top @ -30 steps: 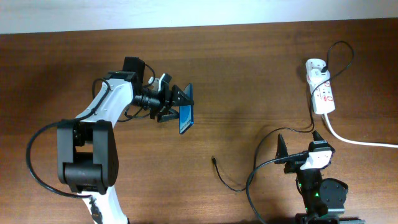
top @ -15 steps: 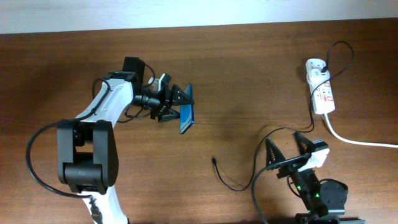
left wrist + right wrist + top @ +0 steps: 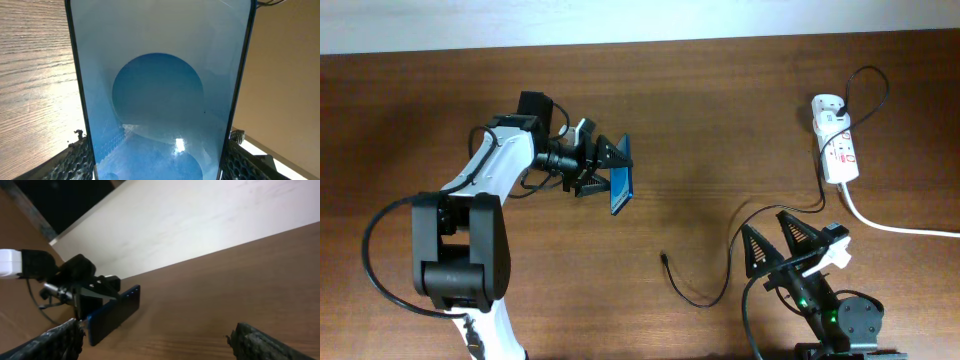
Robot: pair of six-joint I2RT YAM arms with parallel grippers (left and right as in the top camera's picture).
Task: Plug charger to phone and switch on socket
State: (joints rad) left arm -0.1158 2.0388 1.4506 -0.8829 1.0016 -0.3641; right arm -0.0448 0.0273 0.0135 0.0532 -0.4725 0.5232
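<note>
My left gripper is shut on the phone, holding it up on edge above the table left of centre. The phone's blue screen with a pale circle fills the left wrist view. It also shows in the right wrist view, far off. The charger is a thin black cable on the table; its connector tip lies free at centre. My right gripper is open and empty at the front right, right of the tip. The socket lies at the far right.
A thick white cord runs from the socket to the right edge. The thin black cable loops up near the socket. A pale wall borders the far edge of the wooden table.
My right gripper has tilted and swung toward the left and front, with its fingers still wide open. The left arm and the phone have not moved.
</note>
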